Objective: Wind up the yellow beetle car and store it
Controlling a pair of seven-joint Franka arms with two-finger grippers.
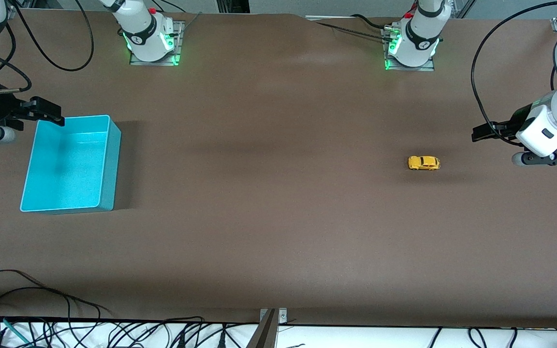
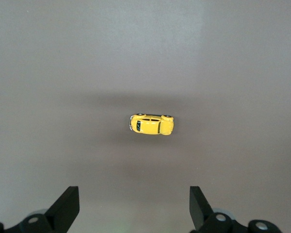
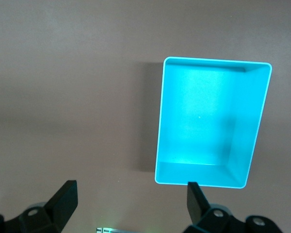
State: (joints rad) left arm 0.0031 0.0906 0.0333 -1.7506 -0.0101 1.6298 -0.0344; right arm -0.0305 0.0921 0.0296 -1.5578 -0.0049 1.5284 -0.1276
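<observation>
Front view has the yellow beetle car (image 1: 424,163) sitting on its wheels on the brown table (image 1: 269,203), out toward the left arm's end, nothing touching it; the teal bin (image 1: 108,159) is well apart from it, way over at the right arm's end, and it's got nothing in it. Left gripper (image 1: 482,132) hangs in the air over bare table near the car, toward the table's end; from the left wrist view the car (image 2: 152,124) shows between the two spread fingers (image 2: 67,208), so that hand is wide open and holding nothing. Right gripper (image 1: 52,114) hovers over the bin's rim at the corner nearest the robot bases; its fingers (image 3: 196,199) are spread wide too, nothing in them, with the bin (image 3: 165,121) below.
</observation>
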